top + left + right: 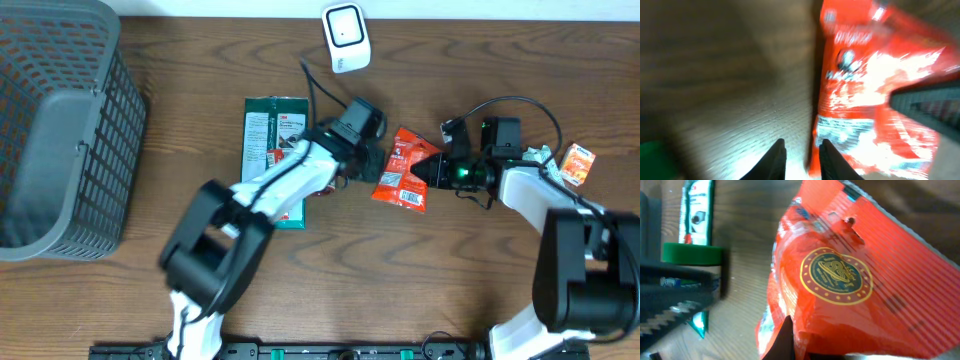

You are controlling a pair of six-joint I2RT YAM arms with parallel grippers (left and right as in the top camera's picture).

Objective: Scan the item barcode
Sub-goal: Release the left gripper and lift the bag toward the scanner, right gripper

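Wooden table [450,285] bears a grey basket [100,180]; right claw [428,172] pinches red packet [400,176].

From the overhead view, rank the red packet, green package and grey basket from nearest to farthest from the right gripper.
1. Red packet, pinched in the right gripper's fingers.
2. Green package, farther left, left of centre.
3. Grey basket, far left edge.
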